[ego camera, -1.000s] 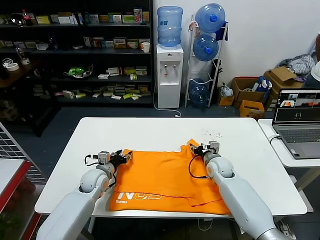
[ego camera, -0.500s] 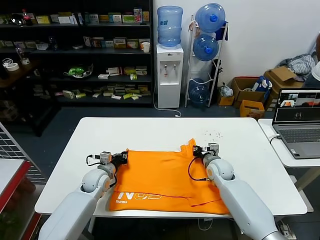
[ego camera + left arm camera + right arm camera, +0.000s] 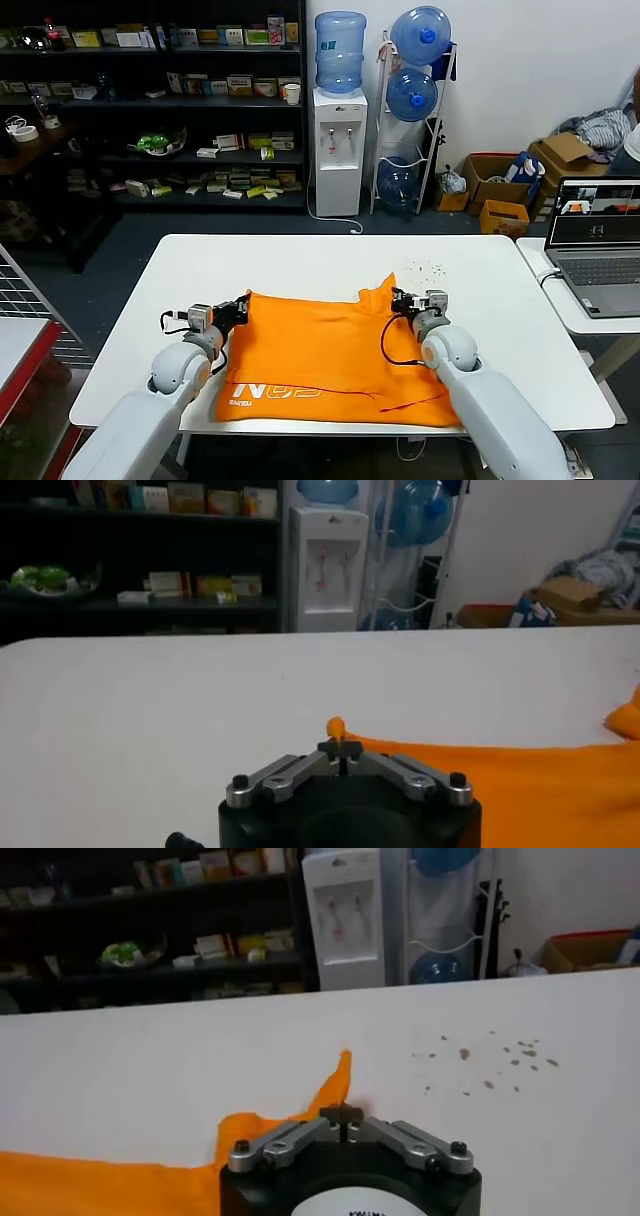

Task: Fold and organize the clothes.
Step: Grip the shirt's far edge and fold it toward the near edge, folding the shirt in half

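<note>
The bright orange T-shirt (image 3: 330,355) lies on the white table (image 3: 300,265), folded, with pale lettering (image 3: 282,392) near its front edge. My left gripper (image 3: 240,306) is shut on the shirt's far left corner; a small orange tip (image 3: 336,725) sticks out past the closed fingers. My right gripper (image 3: 398,301) is shut on the far right corner, where a peak of orange cloth (image 3: 338,1076) rises just beyond the fingers. Both corners are lifted a little off the table.
A laptop (image 3: 598,240) stands on a side table at the right. Small dark specks (image 3: 490,1058) dot the table beyond the right gripper. Shelves (image 3: 150,100), a water dispenser (image 3: 337,130) and boxes (image 3: 500,190) stand behind the table.
Both grippers have lifted the shirt's far corners slightly; the cloth peak at the right gripper stands higher now.
</note>
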Robot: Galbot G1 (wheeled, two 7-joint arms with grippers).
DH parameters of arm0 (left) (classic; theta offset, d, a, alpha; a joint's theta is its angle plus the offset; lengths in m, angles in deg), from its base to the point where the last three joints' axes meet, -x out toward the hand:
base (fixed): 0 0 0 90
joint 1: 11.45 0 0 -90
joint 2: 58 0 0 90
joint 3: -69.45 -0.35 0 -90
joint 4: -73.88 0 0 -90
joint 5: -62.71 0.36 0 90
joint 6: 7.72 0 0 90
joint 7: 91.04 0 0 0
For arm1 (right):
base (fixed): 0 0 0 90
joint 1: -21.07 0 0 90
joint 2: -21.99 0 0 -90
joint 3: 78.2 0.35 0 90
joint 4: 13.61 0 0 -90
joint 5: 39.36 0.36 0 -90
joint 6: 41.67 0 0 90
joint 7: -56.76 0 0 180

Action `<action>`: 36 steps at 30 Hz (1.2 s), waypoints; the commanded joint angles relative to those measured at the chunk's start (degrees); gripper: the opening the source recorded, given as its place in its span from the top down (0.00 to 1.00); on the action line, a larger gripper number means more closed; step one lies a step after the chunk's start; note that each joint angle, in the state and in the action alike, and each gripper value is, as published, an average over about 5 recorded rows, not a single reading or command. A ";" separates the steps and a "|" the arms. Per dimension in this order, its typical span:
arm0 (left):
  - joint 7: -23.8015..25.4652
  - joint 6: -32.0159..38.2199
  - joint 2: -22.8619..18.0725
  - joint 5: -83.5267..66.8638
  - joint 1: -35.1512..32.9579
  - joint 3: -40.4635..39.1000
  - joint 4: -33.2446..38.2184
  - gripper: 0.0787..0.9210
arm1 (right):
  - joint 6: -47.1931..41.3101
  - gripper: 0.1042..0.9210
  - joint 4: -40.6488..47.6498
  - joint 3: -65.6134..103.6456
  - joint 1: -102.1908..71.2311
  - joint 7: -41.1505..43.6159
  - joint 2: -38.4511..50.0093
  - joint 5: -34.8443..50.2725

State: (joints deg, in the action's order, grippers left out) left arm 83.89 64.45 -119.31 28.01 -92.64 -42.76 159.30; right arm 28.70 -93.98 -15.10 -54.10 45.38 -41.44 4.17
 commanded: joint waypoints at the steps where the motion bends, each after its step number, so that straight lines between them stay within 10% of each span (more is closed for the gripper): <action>1: -0.48 0.56 2.07 1.15 -8.74 2.00 11.23 0.98 | 0.72 0.98 -15.89 3.08 -11.59 -1.31 7.63 2.04; 17: -1.96 0.01 6.02 1.36 -20.23 4.30 22.62 0.98 | -1.24 0.98 -37.53 12.07 -32.36 -6.41 17.25 4.65; 36: -4.55 -0.20 5.04 1.97 -22.93 4.21 24.80 0.98 | -2.41 0.98 -40.34 16.09 -38.58 -8.44 17.08 5.25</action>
State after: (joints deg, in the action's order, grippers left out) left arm 79.84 64.29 -114.40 29.84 -114.06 -38.68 182.72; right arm 26.45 -131.44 -0.66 -89.10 37.77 -25.23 9.15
